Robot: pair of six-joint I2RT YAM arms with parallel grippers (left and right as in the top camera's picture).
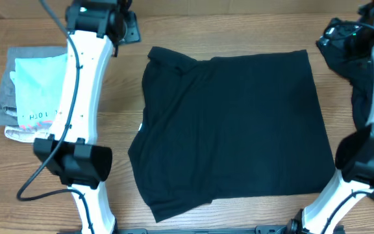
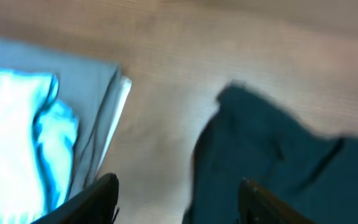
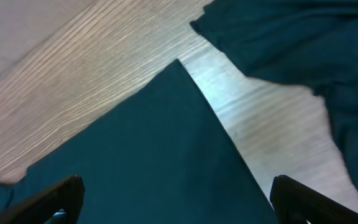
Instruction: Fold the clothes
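fold setup: plain black short-sleeved t-shirt (image 1: 232, 130) lies spread at the centre of the light wood table (image 1: 239, 29).
grasp both far corners together and keep the fabric taut while folding. arms reach toward the far edge: left gripper (image 2: 178, 183) hovers by the far-left sleeve, right gripper (image 3: 178, 182) over the far-right corner; both sets of fingers released, holding nothing.

Two black garments (image 1: 229, 127) (one heaped (image 3: 291, 37)), one folded pile (image 1: 31, 97), two arms (image 1: 83, 84)
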